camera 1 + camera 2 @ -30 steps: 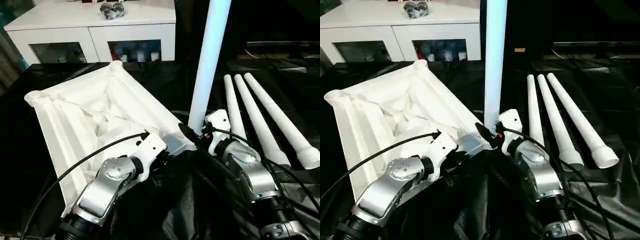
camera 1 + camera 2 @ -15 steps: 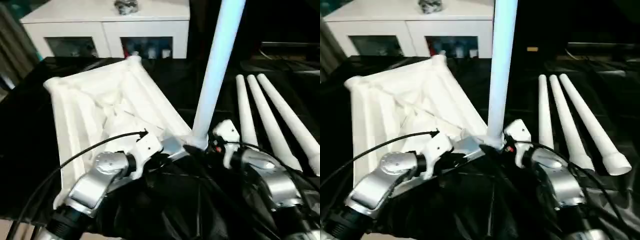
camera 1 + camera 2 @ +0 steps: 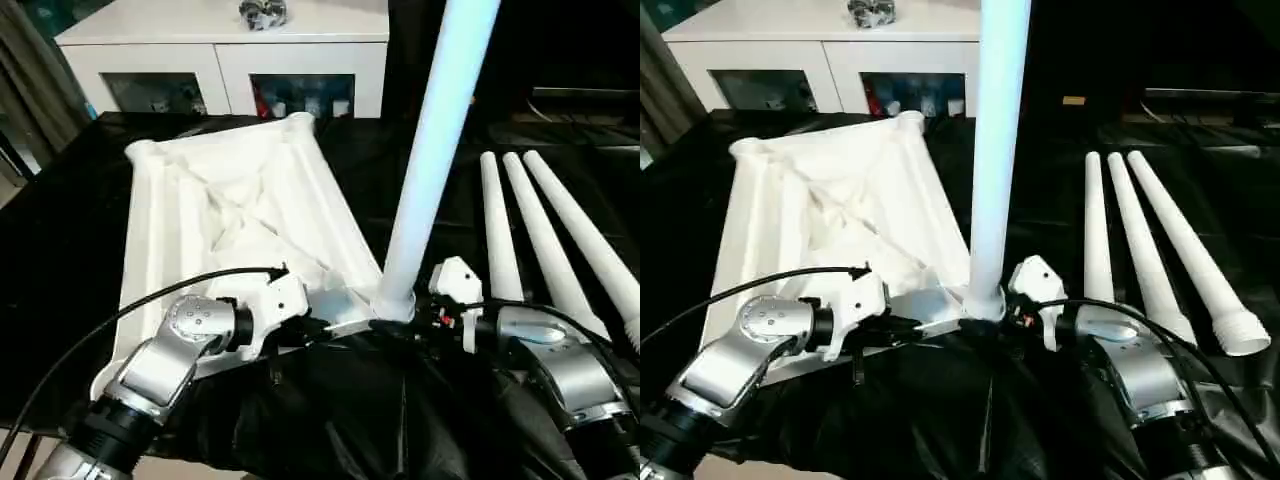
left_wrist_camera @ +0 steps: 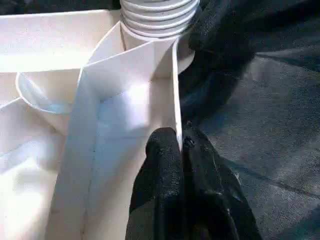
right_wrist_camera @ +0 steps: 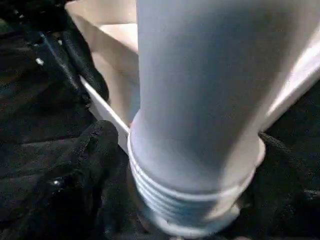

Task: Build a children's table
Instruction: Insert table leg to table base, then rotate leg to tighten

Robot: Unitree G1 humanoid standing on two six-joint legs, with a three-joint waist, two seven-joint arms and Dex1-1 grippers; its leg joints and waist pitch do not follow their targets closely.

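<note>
The children's table's white tabletop [image 3: 230, 200] lies underside up on a black cloth. One long white leg [image 3: 430, 170] stands upright in the near right corner socket, its threaded end [image 5: 185, 200] seated there. My left gripper [image 4: 180, 142] is shut on the thin rim wall of the tabletop right beside that socket. My right gripper [image 5: 190, 165] is open, with one black finger [image 5: 85, 165] on each side of the leg's base. Three more legs [image 3: 545, 250] lie side by side on the cloth to the right.
A white cabinet with glass doors [image 3: 230, 60] stands behind the table, with a small dark object on top. Loose folds of the black cloth [image 3: 350, 420] bunch up under my forearms at the near edge. A cable loops over my left forearm [image 3: 170, 350].
My right gripper's fingers have spread wider around the leg's base, and the leg stays upright in its socket. My left gripper keeps its hold. The head camera has shifted.
</note>
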